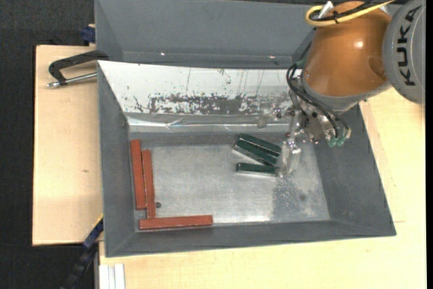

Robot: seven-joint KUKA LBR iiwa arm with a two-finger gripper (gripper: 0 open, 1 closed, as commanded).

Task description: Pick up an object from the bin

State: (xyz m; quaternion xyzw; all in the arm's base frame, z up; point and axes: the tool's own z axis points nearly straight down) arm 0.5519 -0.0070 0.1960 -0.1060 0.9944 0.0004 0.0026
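Two or three dark green flat bars [257, 148] lie stacked askew in the middle right of the bin floor, one lower bar [256, 169] pointing left. My gripper [291, 158] hangs at their right ends, its silver fingers reaching down to the floor right beside the bars. I cannot make out the gap between the fingers. Nothing shows held between them.
Two red-brown bars [142, 176] stand side by side along the bin's left wall, and a third red-brown bar [176, 220] lies along the front wall. The arm with its orange cover leans in from the upper right.
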